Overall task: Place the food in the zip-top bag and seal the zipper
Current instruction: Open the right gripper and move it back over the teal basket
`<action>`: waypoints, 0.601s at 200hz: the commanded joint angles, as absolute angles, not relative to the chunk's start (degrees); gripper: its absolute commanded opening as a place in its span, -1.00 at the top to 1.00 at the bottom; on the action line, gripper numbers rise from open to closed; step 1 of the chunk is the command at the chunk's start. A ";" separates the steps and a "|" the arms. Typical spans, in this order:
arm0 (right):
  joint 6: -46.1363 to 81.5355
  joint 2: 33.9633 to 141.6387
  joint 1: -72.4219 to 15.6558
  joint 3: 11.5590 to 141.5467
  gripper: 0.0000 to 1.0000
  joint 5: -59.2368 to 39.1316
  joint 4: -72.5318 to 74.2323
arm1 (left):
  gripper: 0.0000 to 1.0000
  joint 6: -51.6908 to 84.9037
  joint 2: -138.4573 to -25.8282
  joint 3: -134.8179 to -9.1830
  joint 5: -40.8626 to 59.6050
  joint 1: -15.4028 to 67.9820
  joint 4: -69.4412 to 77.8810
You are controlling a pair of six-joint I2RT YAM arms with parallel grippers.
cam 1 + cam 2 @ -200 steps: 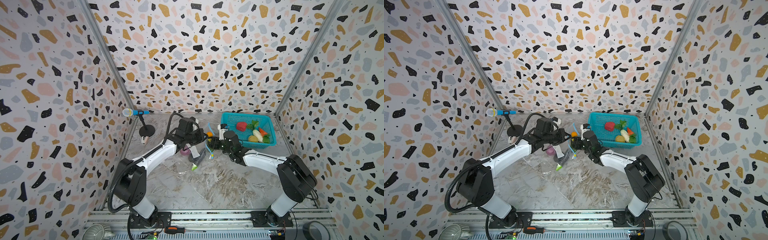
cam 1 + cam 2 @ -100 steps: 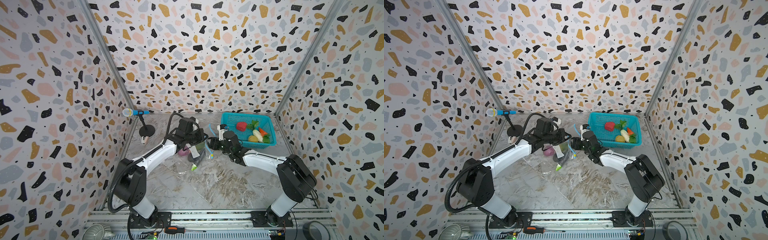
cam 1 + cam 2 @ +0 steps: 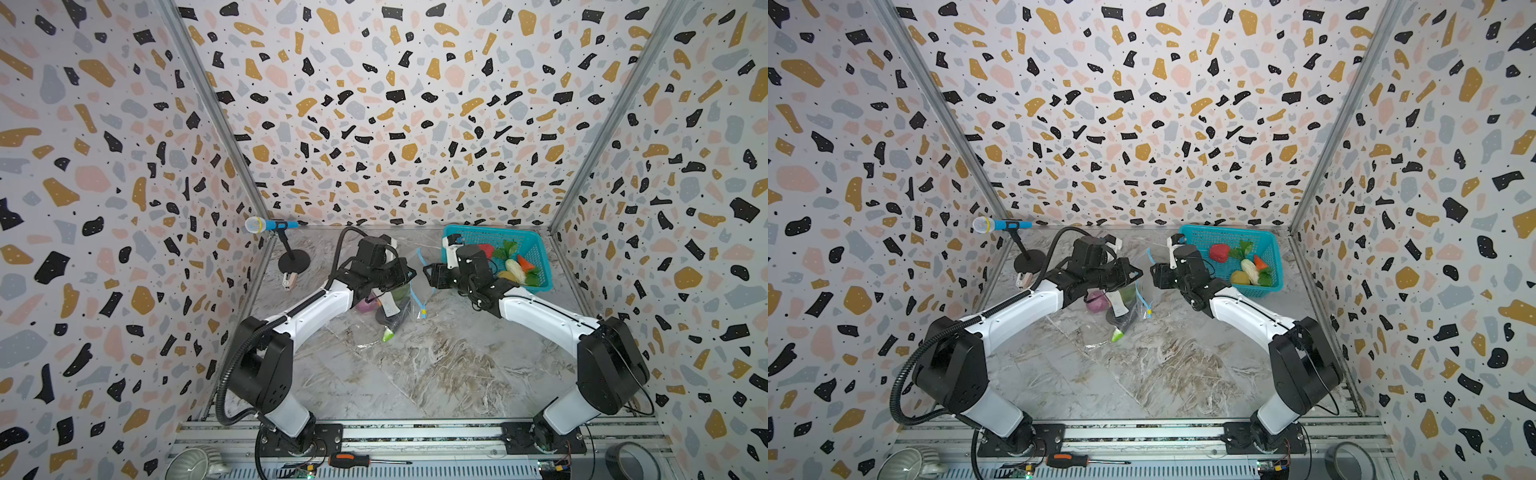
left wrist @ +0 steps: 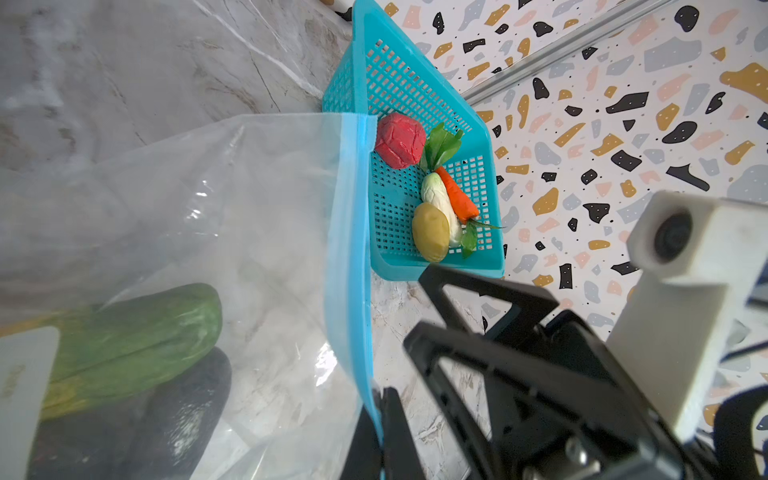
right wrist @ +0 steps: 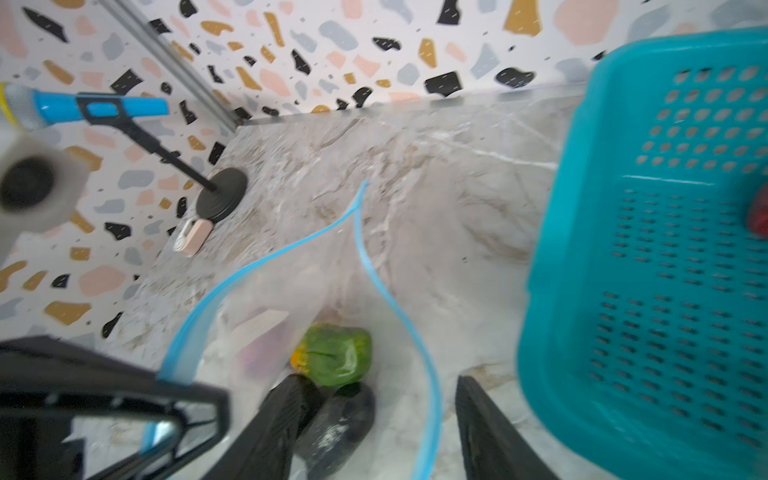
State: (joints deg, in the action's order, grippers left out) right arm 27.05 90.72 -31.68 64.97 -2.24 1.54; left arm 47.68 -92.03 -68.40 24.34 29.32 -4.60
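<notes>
Both arms are working at the zip-top bag (image 3: 397, 309), a little below the middle of the frame in both top views.
Nearest to the camera, the body of the bag is lying on the marble table (image 3: 436, 374), and a purple onion (image 3: 365, 306), a dark aubergine (image 3: 392, 321) and a green piece (image 4: 137, 332) are lying inside it. Behind them, the left gripper (image 3: 411, 273) is pressing its jaws together on the zipper (image 4: 353, 249) and is holding the mouth edge up. Just to the right, the right gripper (image 5: 380, 386) is hovering at the open mouth with its jaws apart, gripping nothing. Farther back, at the upper right of the table, the teal basket (image 3: 528, 239) is holding the red pepper (image 3: 486, 250), leafy greens (image 3: 508, 248), orange carrot (image 3: 524, 262), white piece (image 3: 514, 270) and yellow piece (image 3: 505, 275).
</notes>
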 commanded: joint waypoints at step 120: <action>17.76 108.72 -14.53 92.71 -0.43 11.78 -24.17 | 1.00 47.39 -92.30 -68.81 25.77 30.15 -1.77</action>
